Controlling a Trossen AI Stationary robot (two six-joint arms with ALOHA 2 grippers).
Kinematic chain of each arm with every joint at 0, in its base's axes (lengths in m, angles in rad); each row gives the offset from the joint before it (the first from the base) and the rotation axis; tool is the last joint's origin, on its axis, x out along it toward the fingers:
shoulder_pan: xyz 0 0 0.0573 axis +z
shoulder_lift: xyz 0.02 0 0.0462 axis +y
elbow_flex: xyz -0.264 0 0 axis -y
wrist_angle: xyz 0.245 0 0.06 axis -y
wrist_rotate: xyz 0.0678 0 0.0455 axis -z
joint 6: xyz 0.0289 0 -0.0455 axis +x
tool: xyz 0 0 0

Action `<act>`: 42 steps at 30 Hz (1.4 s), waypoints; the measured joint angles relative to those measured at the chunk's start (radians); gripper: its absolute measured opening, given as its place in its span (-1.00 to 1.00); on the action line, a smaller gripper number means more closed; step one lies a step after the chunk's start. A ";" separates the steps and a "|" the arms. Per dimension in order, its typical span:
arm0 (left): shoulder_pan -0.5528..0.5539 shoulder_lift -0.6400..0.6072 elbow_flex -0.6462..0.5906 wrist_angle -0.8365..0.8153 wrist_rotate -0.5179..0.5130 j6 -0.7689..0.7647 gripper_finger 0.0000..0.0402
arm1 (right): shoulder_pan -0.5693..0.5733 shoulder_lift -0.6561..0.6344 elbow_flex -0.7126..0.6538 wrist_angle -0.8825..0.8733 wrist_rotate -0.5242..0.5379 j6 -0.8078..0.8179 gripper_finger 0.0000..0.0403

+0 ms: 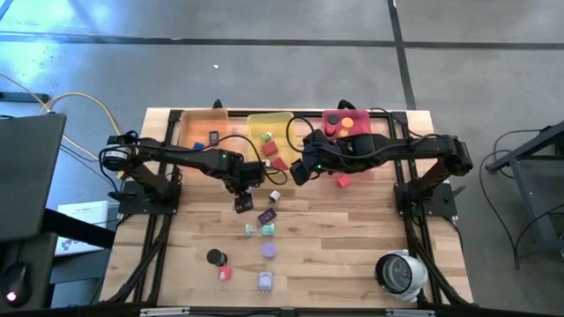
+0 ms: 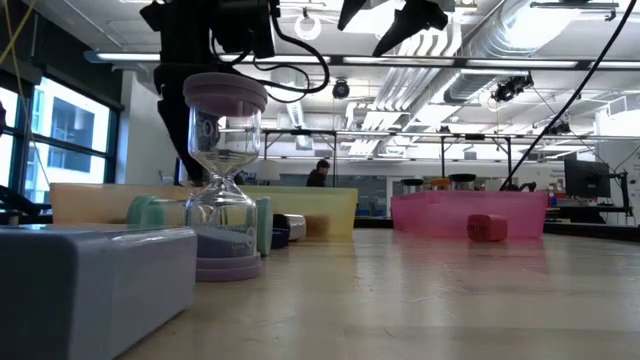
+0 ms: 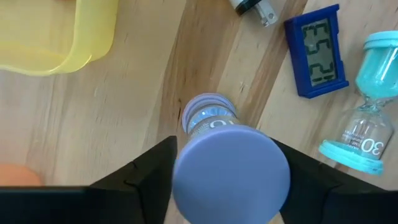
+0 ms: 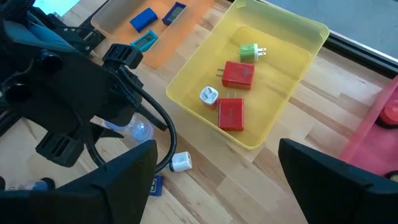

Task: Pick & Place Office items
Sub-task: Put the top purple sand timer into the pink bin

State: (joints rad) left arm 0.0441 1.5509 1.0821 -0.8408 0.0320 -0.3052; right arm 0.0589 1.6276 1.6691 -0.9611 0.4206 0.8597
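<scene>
Now left pincer [image 3: 227,186] straddling lavender hourglass [image 3: 221,155], upright on table [image 3: 143,112]

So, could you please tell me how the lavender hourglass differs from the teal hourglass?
The lavender hourglass stands upright on the table; the teal hourglass lies on its side. The lavender one sits right under the left end effector; the teal one lies apart, beside the blue digital clock. Both are small sand timers with clear glass.
</scene>
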 joint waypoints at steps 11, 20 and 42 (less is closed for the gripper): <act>0.040 -0.007 0.000 -0.037 0.063 0.007 -0.08 | 0.000 0.000 0.000 0.000 0.000 -0.022 0.61; 0.073 -0.211 0.009 -0.085 0.071 -0.010 -0.08 | 0.000 0.000 0.000 0.009 -0.007 -0.024 0.61; -0.088 -0.851 0.087 0.503 0.041 -0.038 -0.08 | -0.042 0.000 0.000 0.818 -0.367 0.079 0.61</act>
State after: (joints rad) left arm -0.0437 0.6994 1.1690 -0.3374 0.0727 -0.3427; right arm 0.0166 1.6276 1.6691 -0.1433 0.0535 0.9388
